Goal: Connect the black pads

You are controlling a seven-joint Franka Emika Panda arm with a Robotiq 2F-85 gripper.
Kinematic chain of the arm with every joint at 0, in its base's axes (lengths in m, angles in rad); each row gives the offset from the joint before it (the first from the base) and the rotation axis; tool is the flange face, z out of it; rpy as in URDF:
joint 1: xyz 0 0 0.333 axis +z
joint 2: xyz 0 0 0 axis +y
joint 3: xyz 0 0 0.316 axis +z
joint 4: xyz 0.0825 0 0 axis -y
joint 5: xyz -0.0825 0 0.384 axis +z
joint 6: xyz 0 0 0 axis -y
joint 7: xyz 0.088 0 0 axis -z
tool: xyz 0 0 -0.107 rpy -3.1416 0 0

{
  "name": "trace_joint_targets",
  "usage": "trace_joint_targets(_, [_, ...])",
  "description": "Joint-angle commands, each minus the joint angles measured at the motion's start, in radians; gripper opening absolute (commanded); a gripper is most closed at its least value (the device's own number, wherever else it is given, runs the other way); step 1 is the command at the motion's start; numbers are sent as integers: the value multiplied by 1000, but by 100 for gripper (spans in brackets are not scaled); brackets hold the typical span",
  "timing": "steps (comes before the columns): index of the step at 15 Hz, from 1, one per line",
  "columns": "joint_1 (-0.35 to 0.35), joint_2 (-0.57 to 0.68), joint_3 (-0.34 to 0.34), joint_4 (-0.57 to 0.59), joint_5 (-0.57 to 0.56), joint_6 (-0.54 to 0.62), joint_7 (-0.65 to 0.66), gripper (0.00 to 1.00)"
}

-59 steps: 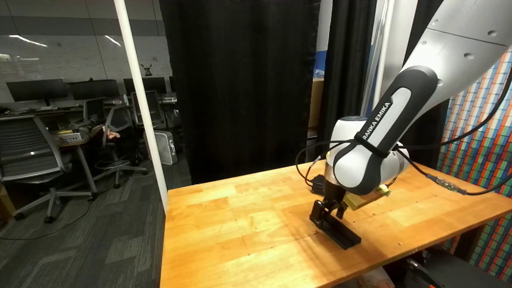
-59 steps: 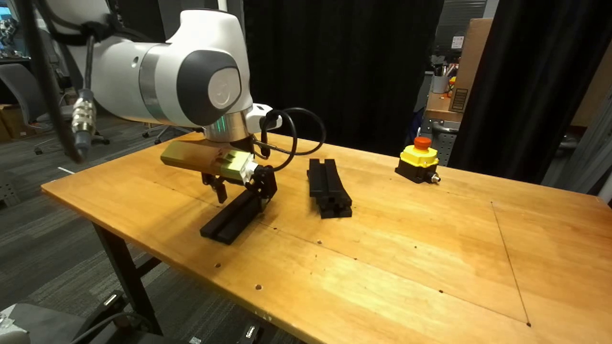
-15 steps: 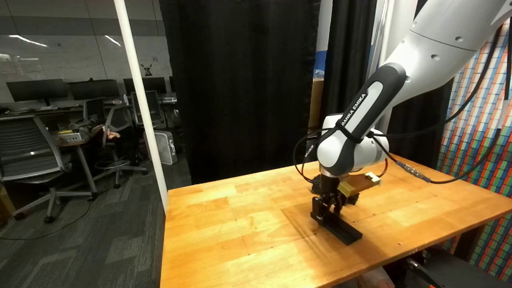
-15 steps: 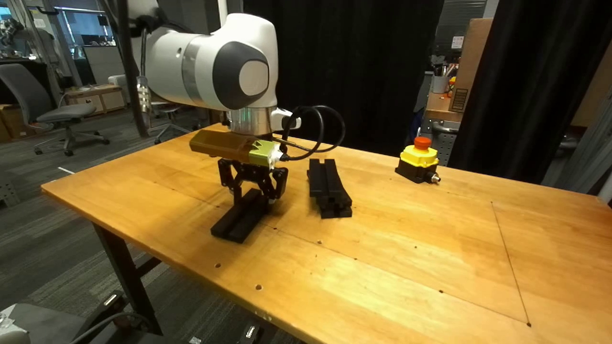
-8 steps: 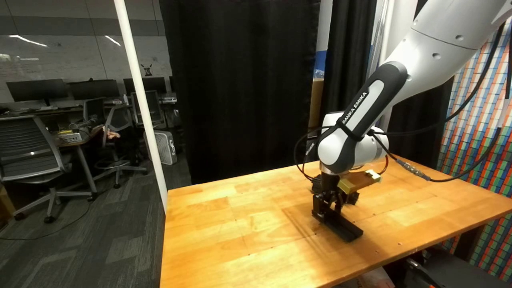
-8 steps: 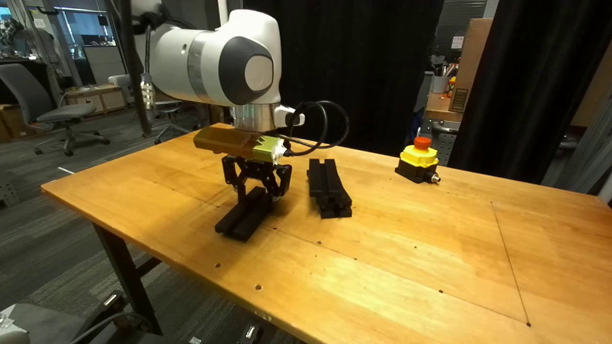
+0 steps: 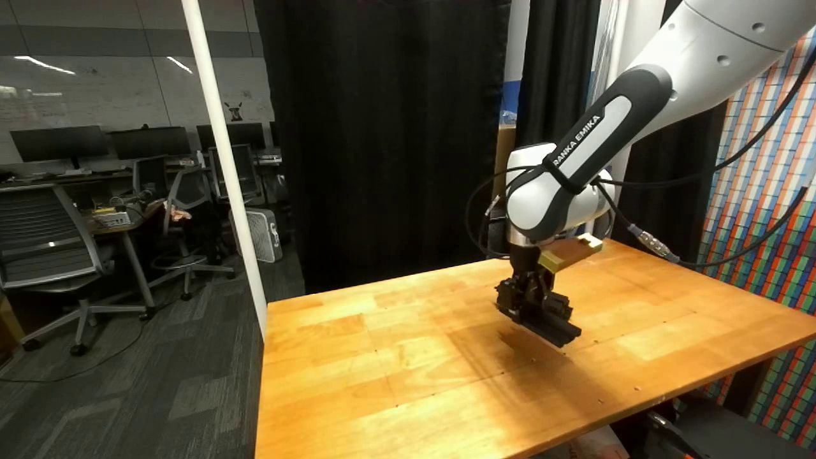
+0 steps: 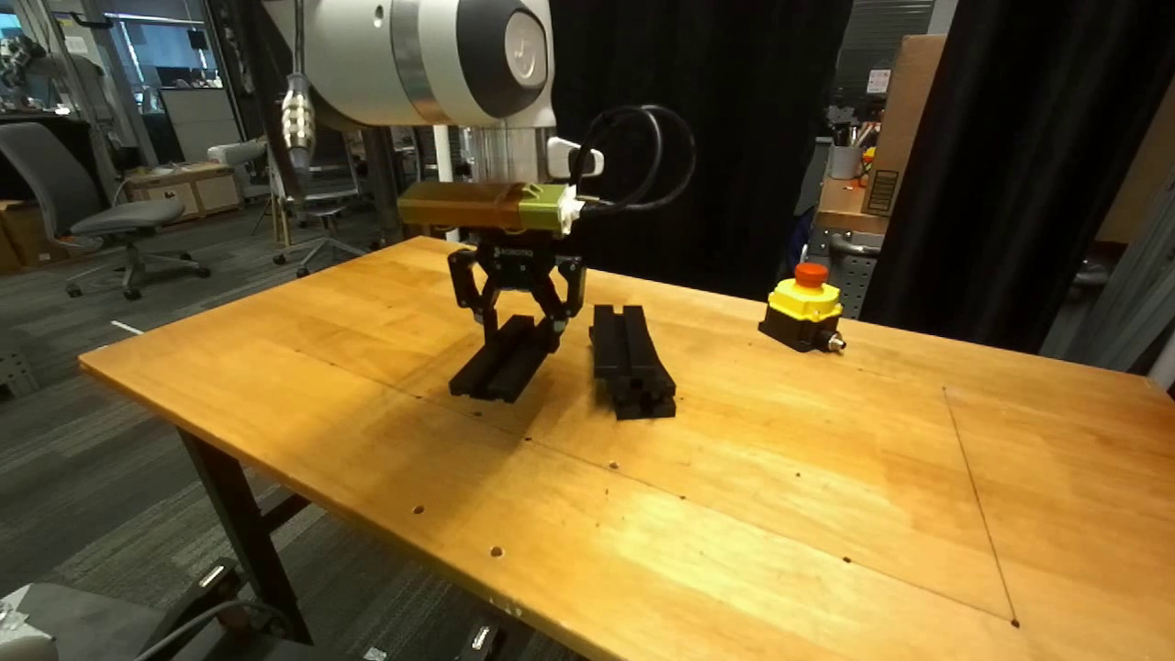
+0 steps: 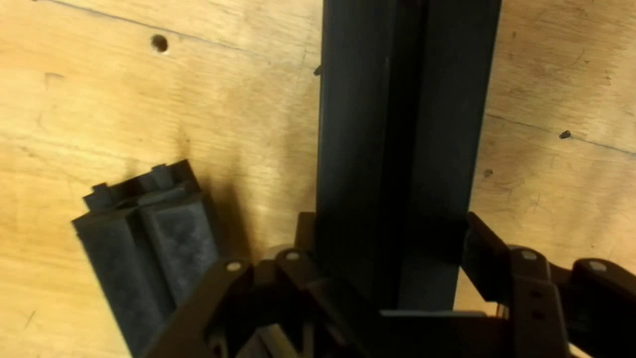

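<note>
In both exterior views my gripper (image 8: 523, 332) hangs above the table, shut across the width of a long grooved black pad (image 8: 496, 373). This pad is level and off the table, with its shadow below. In the wrist view the gripper (image 9: 387, 223) has one finger on each long side of the pad (image 9: 355, 124), groove facing up. Beside it, a stack of black pads (image 8: 633, 363) rests on the table, the top one grooved and slightly askew over those beneath. The wrist view shows the stack (image 9: 144, 263) at lower left, partly covered by the gripper's linkage.
A yellow box with a red button (image 8: 805, 308) stands on the wooden table (image 8: 780, 514) beyond the stack. A black cable (image 8: 675, 156) loops out from the wrist. The table's near edge drops off on the side toward the camera. Dark curtains (image 7: 395, 140) hang behind.
The grooved pad lay on the table with the gripper's fingers coming around it; now it is gripped and has risen clear of the surface, shifting slightly toward the stack. The stack has stayed put.
</note>
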Motion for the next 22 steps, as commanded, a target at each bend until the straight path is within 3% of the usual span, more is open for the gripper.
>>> trace_joint_targets(1, [-21, -13, -13, 89, -74, -99, -7, 45])
trace_joint_targets(12, [-78, 70, -41, 273, -84, -138, -258, 45])
trace_joint_targets(22, [-116, 169, -31, 318, -37, -71, -423, 45])
